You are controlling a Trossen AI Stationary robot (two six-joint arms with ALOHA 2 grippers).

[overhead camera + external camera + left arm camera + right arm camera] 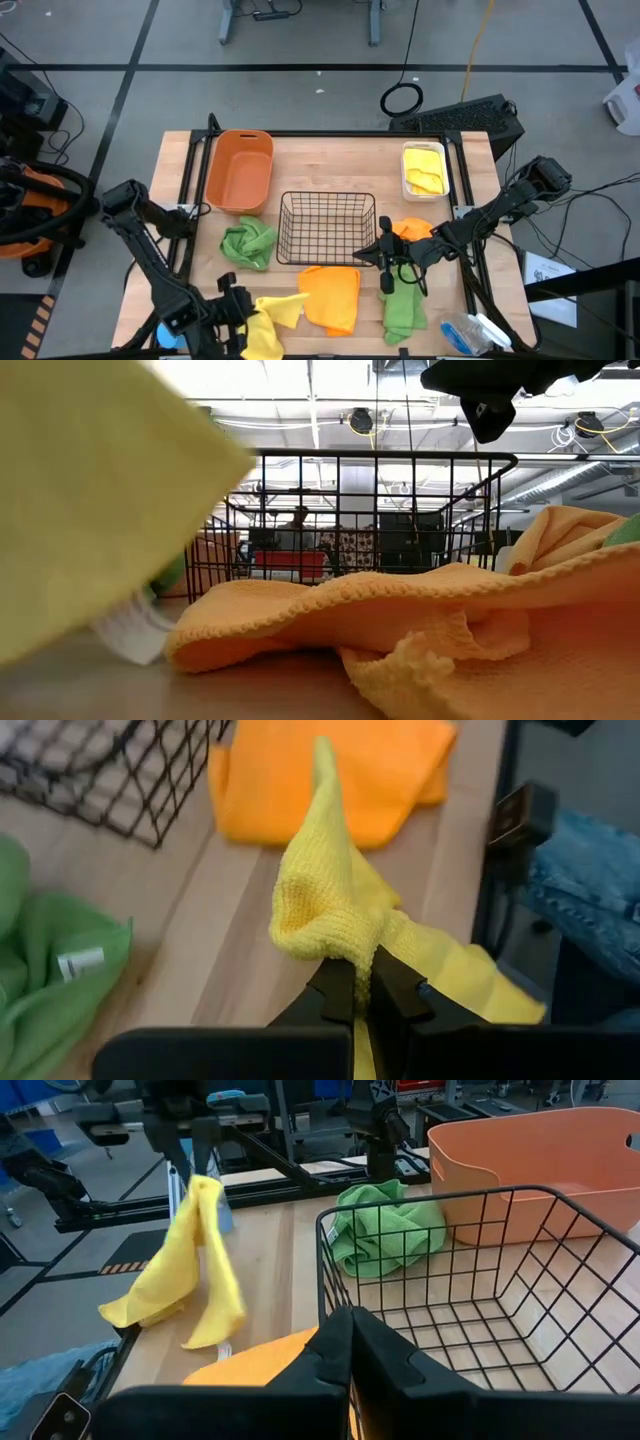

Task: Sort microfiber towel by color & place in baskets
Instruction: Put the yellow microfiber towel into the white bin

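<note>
A wooden table [330,150] fills the middle of the overhead frame. An orange tub [240,170] sits upper left, a black wire basket [327,228] at centre, a white bin [424,170] holding yellow cloth upper right. At the bottom left, the left gripper [243,318] pinches a yellow towel [268,318], lifted off the table. The right gripper [385,262], pressed together and empty, hovers right of the basket. The step in hand looks like carrying yellow; next, it must cross toward the right gripper.
</note>
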